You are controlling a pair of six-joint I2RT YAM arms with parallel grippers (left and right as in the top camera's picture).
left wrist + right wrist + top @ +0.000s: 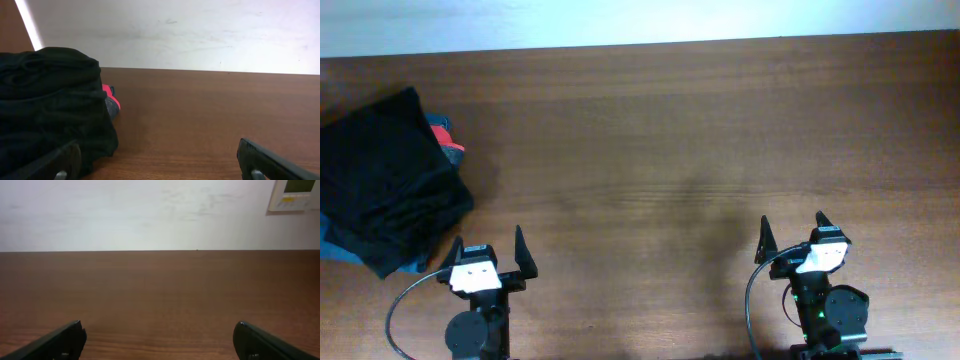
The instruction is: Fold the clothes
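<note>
Clothes (382, 180) lie in a dark heap at the table's (680, 140) far-left edge, a red item (444, 135) showing beneath. The heap sits just ahead and to the left of the left gripper (486, 248), well apart from the right gripper (794, 233). Both grippers stand spread and empty; judged from position, the left arm has the shorter reach.

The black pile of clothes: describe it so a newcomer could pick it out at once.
Start at the wooden table and go to its left edge, just ahead of the left gripper. There lies the black pile of clothes, a soft dark heap. It is the only bulky thing on the wood, with a bit of red fabric peeking out beside it.
</note>
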